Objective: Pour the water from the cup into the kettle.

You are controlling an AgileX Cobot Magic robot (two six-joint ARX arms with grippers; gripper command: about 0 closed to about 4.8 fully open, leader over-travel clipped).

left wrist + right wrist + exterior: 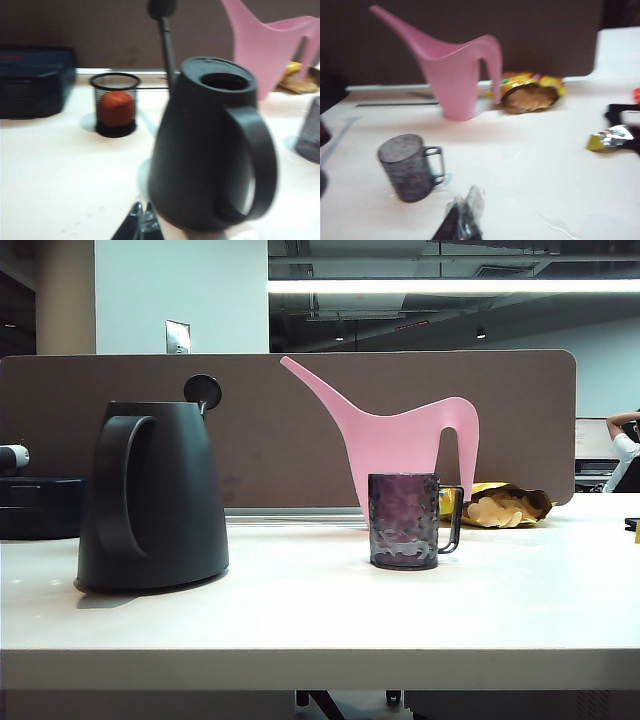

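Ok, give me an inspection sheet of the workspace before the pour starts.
Surface: white table, nothing spilled.
Job's things: cup upright, untouched; kettle upright, mouth open.
Clutter: pink watering can, snack bag, mesh cup holding a red ball, foil wrapper, dark case.
Grippers: left gripper shut, beside the kettle; right gripper shut, short of the cup.
Cables: nothing seen.
Surroundings: brown divider, office behind.

Left claw and right claw both closed, holding nothing.
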